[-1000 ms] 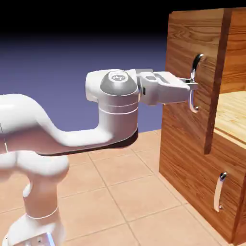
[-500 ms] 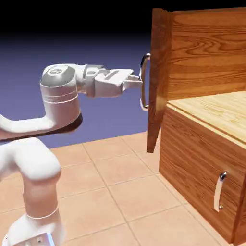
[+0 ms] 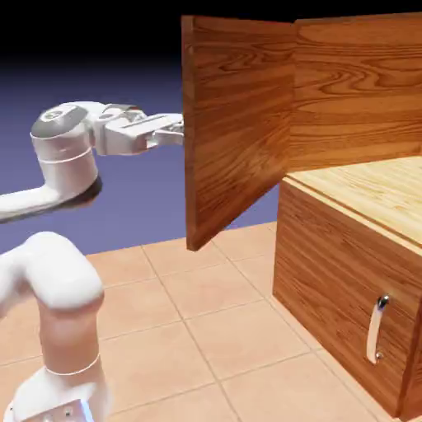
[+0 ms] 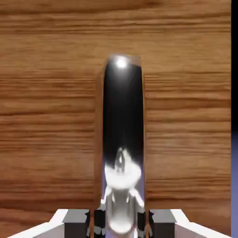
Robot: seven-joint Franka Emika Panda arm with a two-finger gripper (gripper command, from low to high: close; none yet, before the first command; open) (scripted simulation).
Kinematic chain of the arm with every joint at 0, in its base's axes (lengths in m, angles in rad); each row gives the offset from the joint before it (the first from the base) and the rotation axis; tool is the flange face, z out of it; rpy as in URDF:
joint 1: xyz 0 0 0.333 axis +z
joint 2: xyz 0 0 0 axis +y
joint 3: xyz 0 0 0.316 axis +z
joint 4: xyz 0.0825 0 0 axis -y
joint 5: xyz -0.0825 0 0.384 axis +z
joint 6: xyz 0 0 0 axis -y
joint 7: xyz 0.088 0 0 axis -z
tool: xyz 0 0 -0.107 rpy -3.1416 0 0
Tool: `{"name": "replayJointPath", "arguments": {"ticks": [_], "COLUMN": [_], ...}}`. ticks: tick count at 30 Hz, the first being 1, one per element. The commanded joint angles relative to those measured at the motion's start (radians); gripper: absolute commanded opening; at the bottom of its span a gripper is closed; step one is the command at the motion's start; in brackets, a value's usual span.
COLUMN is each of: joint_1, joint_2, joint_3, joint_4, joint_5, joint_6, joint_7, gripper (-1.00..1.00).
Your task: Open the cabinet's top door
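The white arm (image 3: 58,173) reaches level toward the tall reddish-brown wood-grain top door (image 3: 235,124), which stands swung wide from the cabinet (image 3: 354,247). Its two-finger gripper (image 4: 120,222) is clamped on the door's curved silver bar handle (image 4: 122,135).

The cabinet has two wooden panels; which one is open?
The top door, swung wide toward the gripper, baring pale wood inside. The lower panel, with the small silver handle, is shut.

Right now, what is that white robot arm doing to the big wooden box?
The robot arm is opening the top door of a wooden cabinet. Its claw is shut on the door's shiny silver handle, which fills the middle of the hand view. The door stands swung wide out, so you can see the pale wood shelf inside. The lower door with the small handle is closed.
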Motion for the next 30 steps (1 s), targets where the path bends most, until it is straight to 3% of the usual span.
{"name": "replayJointPath", "arguments": {"ticks": [1,12,29,30], "joint_1": [-0.001,-0.122,-0.672,-0.672], "joint_2": [0.007,0.153,0.306,0.306], "joint_3": [0.037,0.435,0.881,0.881], "joint_4": [0.009,0.226,0.836,0.836], "joint_5": [0.031,0.357,0.627,0.627], "joint_6": [-0.027,-0.345,-0.830,-0.830], "joint_7": [0.002,0.041,0.012,0.012], "gripper": [-1.00,-1.00,-1.00,1.00]}}
